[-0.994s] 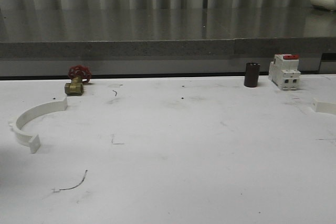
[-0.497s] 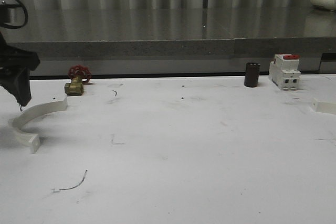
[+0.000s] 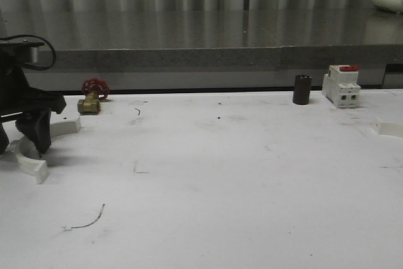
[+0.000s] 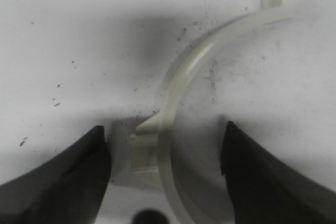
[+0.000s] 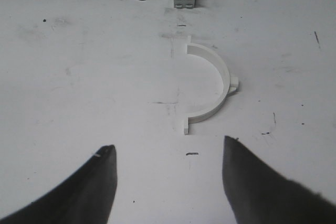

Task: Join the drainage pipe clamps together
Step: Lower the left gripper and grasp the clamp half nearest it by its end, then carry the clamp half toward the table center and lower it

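One white half-ring drainage pipe clamp (image 3: 33, 167) lies at the table's left side. My left gripper (image 3: 22, 148) hangs low over it and is open. In the left wrist view the clamp band (image 4: 181, 77) and its small side lug run between the two dark fingers, and my left gripper (image 4: 164, 128) straddles them without touching. The other clamp (image 5: 216, 72) lies flat in the right wrist view, ahead of my open right gripper (image 5: 169, 145) and apart from it. In the front view, one end tab of this clamp (image 3: 388, 128) shows at the right edge.
A brass valve with a red handle (image 3: 92, 97) stands behind the left clamp. A black cylinder (image 3: 302, 89) and a white breaker with a red top (image 3: 341, 85) stand at the back right. A thin scuff mark (image 3: 88, 218) lies near the front. A raised ledge runs along the back.
My left arm has come in from the left and dropped down over the left clamp, covering its middle. The clamps have not moved.
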`<state>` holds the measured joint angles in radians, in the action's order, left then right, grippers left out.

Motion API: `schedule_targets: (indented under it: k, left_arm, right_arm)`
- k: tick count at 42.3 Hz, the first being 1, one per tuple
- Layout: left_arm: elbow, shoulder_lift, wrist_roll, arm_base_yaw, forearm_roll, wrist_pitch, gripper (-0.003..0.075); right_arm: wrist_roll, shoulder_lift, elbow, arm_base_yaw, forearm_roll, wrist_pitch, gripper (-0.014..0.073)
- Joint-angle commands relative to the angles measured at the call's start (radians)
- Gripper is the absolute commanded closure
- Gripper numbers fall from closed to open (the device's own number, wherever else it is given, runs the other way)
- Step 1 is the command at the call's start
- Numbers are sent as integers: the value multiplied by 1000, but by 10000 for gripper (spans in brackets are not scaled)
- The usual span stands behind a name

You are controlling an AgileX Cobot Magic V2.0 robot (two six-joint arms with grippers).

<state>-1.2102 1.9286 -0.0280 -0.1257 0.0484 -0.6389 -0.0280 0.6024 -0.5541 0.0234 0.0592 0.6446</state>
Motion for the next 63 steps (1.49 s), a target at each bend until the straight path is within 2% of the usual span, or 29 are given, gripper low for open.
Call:
schedule_targets:
  k: [1, 7, 15, 21, 26, 35, 39, 48, 54, 59, 63]
  left_arm:
    - [-28, -47, -11, 1, 11, 31, 391]
    - [-28, -47, -11, 1, 8, 37, 490]
    - [-28, -47, -11, 1, 4, 42, 583]
    - [-28, -47, -11, 1, 4, 29, 629]
    - [-49, -47, -11, -21, 25, -26, 638]
    - [-145, -49, -32, -176, 25, -94, 638]
    - [-203, -49, -117, -268, -11, -94, 638]
    - [-379, -3, -351, -454, -219, -170, 636]
    - [-534, 89, -392, -528, -230, -265, 636]
    - [-663, 192, -480, -568, -233, -345, 636]
    - [-745, 258, -579, -590, -233, -359, 636]
  right_arm:
    - [8, 6, -35, -5, 5, -59, 122]
    - [8, 6, -35, -5, 5, -59, 122]
    - [8, 6, -35, -5, 5, -59, 122]
    - [8, 6, -35, -5, 5, -59, 122]
    - [8, 6, -35, -5, 5, -59, 122]
    - [8, 6, -35, -5, 5, -59, 122]
    - [8, 6, -35, -5, 5, -59, 122]
    - [8, 6, -35, -5, 5, -59, 122]
    - [8, 6, -35, -5, 5, -59, 122]
    - [8, 6, -35, -5, 5, -59, 122]
    - [8, 6, -35, -5, 5, -59, 122]
